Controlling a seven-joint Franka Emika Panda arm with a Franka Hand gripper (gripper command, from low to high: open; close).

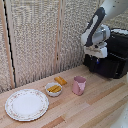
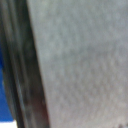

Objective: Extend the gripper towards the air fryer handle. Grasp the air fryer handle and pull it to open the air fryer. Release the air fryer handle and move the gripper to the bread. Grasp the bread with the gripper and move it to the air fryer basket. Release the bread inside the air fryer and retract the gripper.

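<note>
Right up against the front of the air fryer (image 1: pixel 111 54) sits the gripper (image 1: pixel 96 61), its white head pressed close to the black front panel and its dark fingers pointing down; from where I stand I cannot tell whether the fingers are apart or closed on anything, and the air fryer handle is hidden behind the head. The wrist view gives only a blurred grey surface with a dark edge and a strip of blue, too close to read. The fryer itself is the big black box at the exterior view's right, standing on the wooden table (image 1: pixel 100 107). Toward the exterior view's left lies a wide white plate (image 1: pixel 26 104) with a patterned rim. Between plate and fryer stands a pink cup (image 1: pixel 79 85), upright. Beside the plate is a small white bowl (image 1: pixel 53 89) holding yellow sticks. The bread (image 1: pixel 60 80), a flat orange-tan piece, lies on the table just behind the bowl, well apart from the fryer
</note>
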